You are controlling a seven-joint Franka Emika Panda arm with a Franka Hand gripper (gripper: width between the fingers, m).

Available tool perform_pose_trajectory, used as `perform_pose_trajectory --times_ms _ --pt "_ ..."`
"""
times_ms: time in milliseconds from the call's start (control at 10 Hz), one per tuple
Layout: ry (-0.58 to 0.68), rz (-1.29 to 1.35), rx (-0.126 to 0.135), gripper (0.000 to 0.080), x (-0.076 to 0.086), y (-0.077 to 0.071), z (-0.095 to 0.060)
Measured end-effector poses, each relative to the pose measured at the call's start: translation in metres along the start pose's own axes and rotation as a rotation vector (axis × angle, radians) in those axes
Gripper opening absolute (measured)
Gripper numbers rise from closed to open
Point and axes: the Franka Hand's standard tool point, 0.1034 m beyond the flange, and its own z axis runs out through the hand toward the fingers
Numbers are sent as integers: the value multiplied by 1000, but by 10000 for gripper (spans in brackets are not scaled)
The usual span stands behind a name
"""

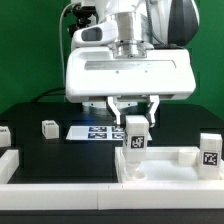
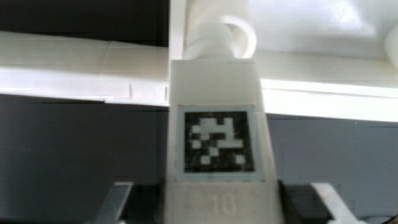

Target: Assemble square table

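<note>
My gripper [image 1: 134, 122] hangs over the exterior view's middle, shut on a short white table leg [image 1: 135, 136] that stands upright with its tag facing the camera. The leg's lower end hovers just above the left corner of the white square table top [image 1: 165, 166], which lies flat near the front. In the wrist view the same leg [image 2: 219, 120] fills the middle, running away from my gripper [image 2: 219, 206], with one finger on each side of it. Its far rounded end hangs above a white surface.
Two loose tagged legs stand on the black table: one [image 1: 48, 127] at mid left, one [image 1: 4, 136] at the left edge; another stands on the white table top at the right. The marker board [image 1: 92, 131] lies behind the gripper. A low white rail [image 1: 40, 172] runs along the front.
</note>
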Motion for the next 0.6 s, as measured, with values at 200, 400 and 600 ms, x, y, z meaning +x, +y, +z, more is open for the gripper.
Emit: perform_pose_trajectory --times_ms 200,400,600 --pt "12 -5 -1 291 1 -4 2" --pt "24 -5 -5 291 -2 -6 8" --pt "18 -5 -3 291 -6 -7 11"
